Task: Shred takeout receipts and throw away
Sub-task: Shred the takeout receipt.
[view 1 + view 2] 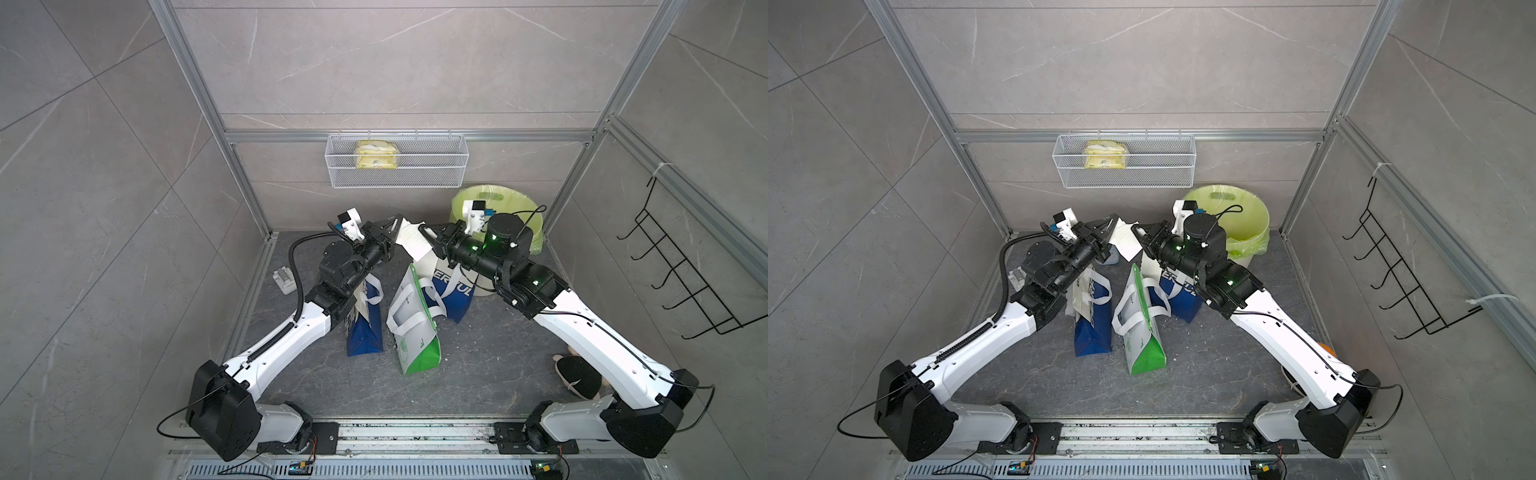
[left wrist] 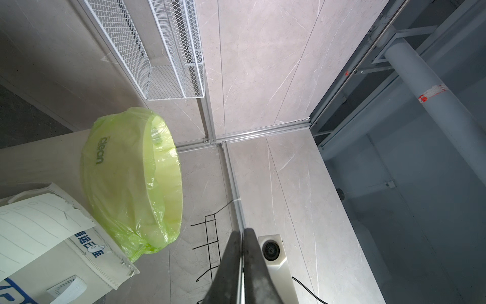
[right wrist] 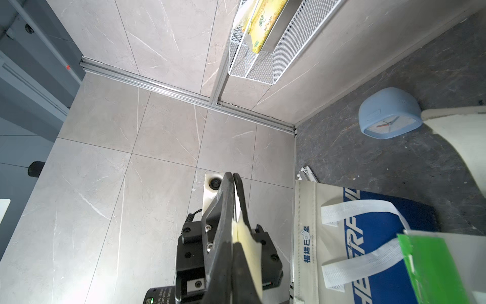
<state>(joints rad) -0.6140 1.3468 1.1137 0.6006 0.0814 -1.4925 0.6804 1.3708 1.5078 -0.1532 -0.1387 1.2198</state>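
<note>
A white takeout receipt (image 1: 413,243) with faint lines hangs in the air between both grippers, above the bags, in both top views (image 1: 1126,242). My left gripper (image 1: 395,229) is shut on its left edge. My right gripper (image 1: 428,233) is shut on its right edge. In the left wrist view the jaws (image 2: 243,232) are pressed together with a thin white paper edge between them. In the right wrist view the gripper (image 3: 233,178) pinches the pale slip (image 3: 248,246). A lined receipt (image 2: 34,231) with a ragged edge shows in front of a blue-and-white bag; I cannot tell if it is the same slip.
A bin with a green liner (image 1: 515,195) stands at the back right, behind my right arm. Two blue-and-white bags (image 1: 365,332) (image 1: 455,297) and a green-and-white bag (image 1: 415,345) stand on the floor. A wire basket (image 1: 432,170) hangs on the back wall. A blue clock (image 3: 389,115) sits behind.
</note>
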